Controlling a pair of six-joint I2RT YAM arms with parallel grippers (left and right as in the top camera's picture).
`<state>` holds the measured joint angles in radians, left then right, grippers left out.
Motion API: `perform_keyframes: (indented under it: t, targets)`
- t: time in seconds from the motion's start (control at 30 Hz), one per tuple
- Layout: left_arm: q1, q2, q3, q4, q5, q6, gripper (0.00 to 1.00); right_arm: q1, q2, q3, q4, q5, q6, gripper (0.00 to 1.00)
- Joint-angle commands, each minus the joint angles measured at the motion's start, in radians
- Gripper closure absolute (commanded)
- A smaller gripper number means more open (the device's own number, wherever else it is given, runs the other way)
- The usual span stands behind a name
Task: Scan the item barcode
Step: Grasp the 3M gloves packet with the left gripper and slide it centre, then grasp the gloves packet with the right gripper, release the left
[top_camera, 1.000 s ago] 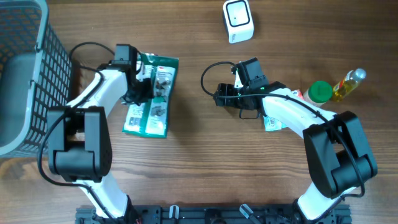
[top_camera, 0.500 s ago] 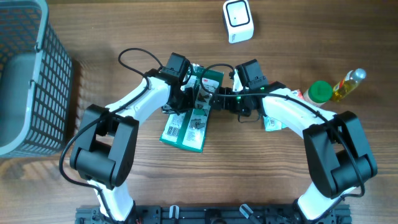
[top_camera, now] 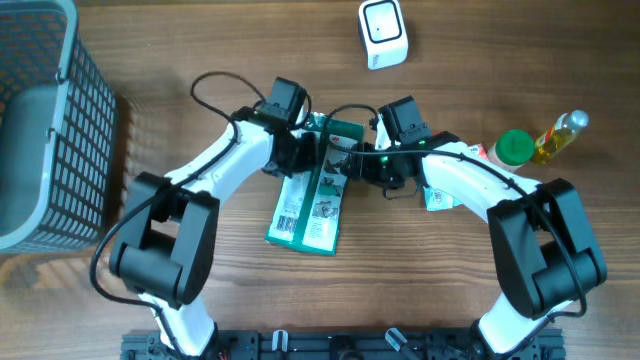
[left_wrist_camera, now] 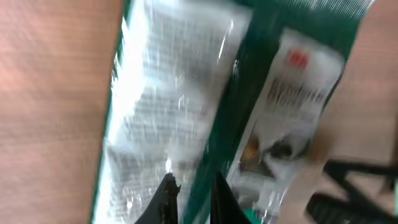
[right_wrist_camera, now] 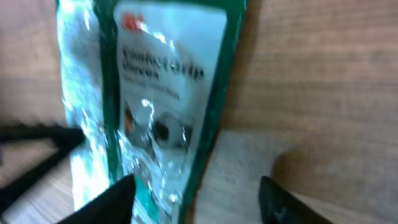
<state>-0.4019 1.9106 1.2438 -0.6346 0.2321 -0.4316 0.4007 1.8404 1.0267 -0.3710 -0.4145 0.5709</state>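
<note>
Overhead shows wooden table [top_camera: 200,40] with packet [top_camera: 310,215], basket [top_camera: 40,120]

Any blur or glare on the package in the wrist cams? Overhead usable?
Left wrist: green package motion-smeared, white glare on its film, print unreadable. Right wrist: milder blur, glare patches, only the large print half legible. Overhead: sharp and evenly lit, soft shadows under the arms.

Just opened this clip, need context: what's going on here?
The left gripper is shut on a green glove pack, holding it near the middle of the table. The right gripper sits at the pack's upper right edge with its jaws open, one finger on either side, not clearly gripping. The white scanner stands apart at the far edge; the pack is not at it yet.
</note>
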Motion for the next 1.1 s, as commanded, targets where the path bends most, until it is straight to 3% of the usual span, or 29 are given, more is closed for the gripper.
perform_keyframes:
  t: [0.0, 0.1, 0.27, 0.43, 0.6, 0.7, 1.0, 1.07]
  targets:
    - [0.001, -0.007, 0.019, 0.03, -0.13, 0.032, 0.94, 0.002, 0.019, -0.008, -0.065, -0.086, -0.062, 0.34]
    - [0.0, 0.039, 0.018, 0.041, -0.137, 0.031, 0.91, 0.009, 0.019, -0.008, -0.123, -0.134, -0.116, 0.36]
    - [0.0, 0.113, 0.018, 0.042, -0.137, 0.03, 0.96, 0.068, 0.019, -0.029, -0.127, -0.134, -0.096, 0.36]
    - [0.0, 0.115, 0.018, 0.008, -0.137, -0.031, 0.96, 0.093, 0.019, -0.125, 0.021, -0.135, 0.023, 0.37]
    - [0.0, 0.115, 0.018, -0.053, -0.137, -0.048, 0.95, 0.094, 0.019, -0.153, 0.114, -0.141, 0.106, 0.46]
    - [0.0, 0.115, 0.018, -0.053, -0.137, -0.048, 0.94, 0.097, 0.019, -0.184, 0.163, -0.154, 0.114, 0.51]
    - [0.0, 0.115, 0.018, -0.05, -0.137, -0.048, 0.92, 0.169, 0.019, -0.227, 0.292, -0.15, 0.191, 0.51]
    - [0.0, 0.115, 0.018, -0.051, -0.137, -0.048, 0.94, 0.167, 0.019, -0.227, 0.333, -0.061, 0.188, 0.59]
